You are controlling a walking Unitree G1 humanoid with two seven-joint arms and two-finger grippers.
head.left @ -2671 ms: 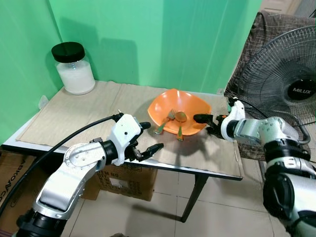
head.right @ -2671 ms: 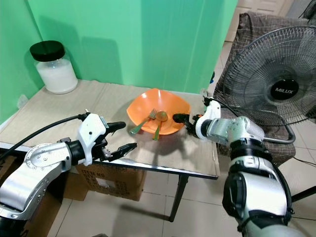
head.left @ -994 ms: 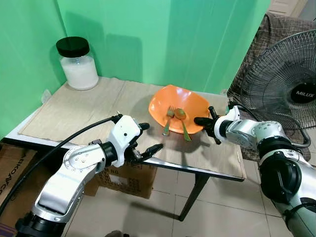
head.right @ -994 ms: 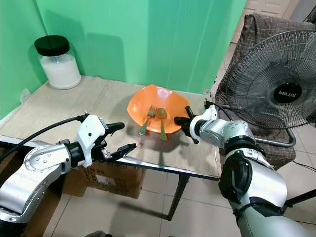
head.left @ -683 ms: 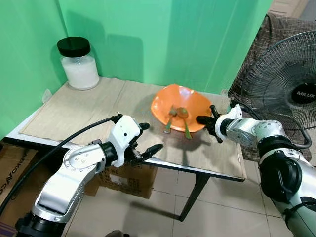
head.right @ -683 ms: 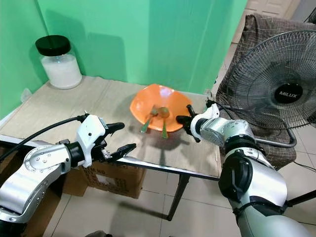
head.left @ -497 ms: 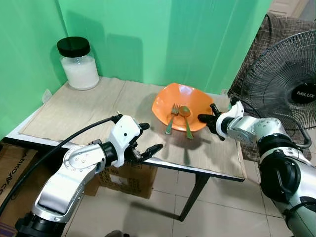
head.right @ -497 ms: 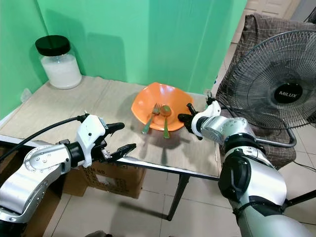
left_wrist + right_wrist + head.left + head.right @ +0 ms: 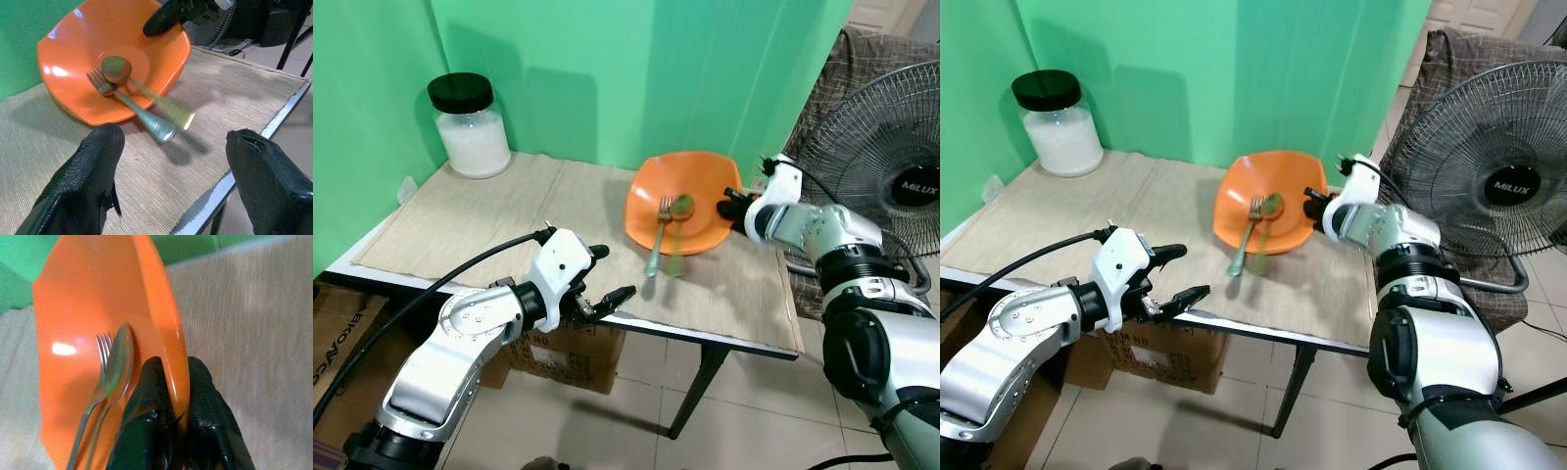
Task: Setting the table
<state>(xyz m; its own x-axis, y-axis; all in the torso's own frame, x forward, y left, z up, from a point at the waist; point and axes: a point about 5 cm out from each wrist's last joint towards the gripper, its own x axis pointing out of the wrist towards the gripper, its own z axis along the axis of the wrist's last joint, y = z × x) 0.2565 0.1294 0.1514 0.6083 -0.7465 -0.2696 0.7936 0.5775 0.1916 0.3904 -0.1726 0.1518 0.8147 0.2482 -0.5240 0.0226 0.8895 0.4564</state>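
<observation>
right end effector [image 9: 168,396] tipping the plate [image 9: 690,186] up by its rim

it's clamped on the edge, plate steep on the desk [image 9: 460,230], fork [image 9: 657,235] and spoon [image 9: 677,227] already hanging off. any steeper and they'll probably slide onto the desk. left end effector [image 9: 607,284] idle, spread wide.

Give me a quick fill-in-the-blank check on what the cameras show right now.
1. The right gripper is shut on the rim of the ____ plastic plate.
2. A metal fork and a ____ slide off the tilted plate.
3. The glass jar of white powder has a ____ lid.

Missing words: orange; spoon; black
</observation>
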